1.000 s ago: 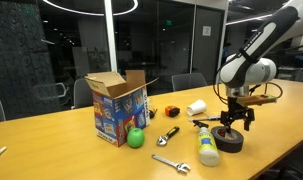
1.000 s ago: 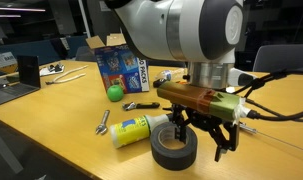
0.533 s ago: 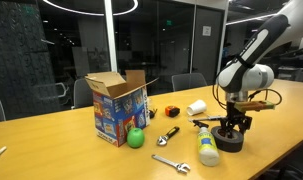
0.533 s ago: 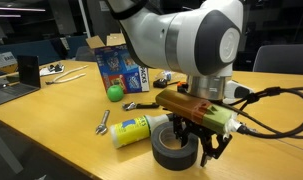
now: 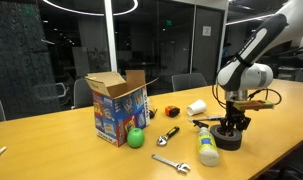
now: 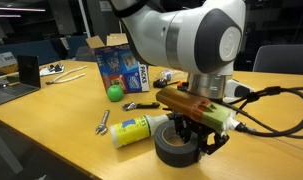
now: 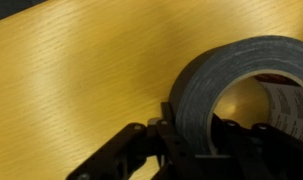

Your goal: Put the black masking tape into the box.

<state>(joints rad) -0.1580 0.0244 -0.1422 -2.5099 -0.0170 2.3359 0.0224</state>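
The black masking tape [image 5: 229, 141] lies flat on the wooden table, near its right end, as a thick dark ring [image 6: 174, 150]. My gripper [image 5: 229, 130] stands straight down over it. In the wrist view the gripper [image 7: 194, 135] is shut on the tape's wall [image 7: 206, 85], with one finger outside the ring and one inside the centre hole. The box [image 5: 119, 108] stands well away towards the table's middle, brown flaps upright and blue printed sides showing [image 6: 119, 68].
A white-and-yellow bottle [image 5: 206, 148] lies right beside the tape. A green apple [image 5: 136, 138], a silver wrench [image 5: 171, 163], a small orange-and-black object [image 5: 172, 111] and a white cup [image 5: 197, 106] lie between tape and box. A laptop [image 6: 21, 80] sits at the far end.
The gripper came down onto the tape roll and its jaws closed from wide open onto the roll's wall. The tape has moved slightly.
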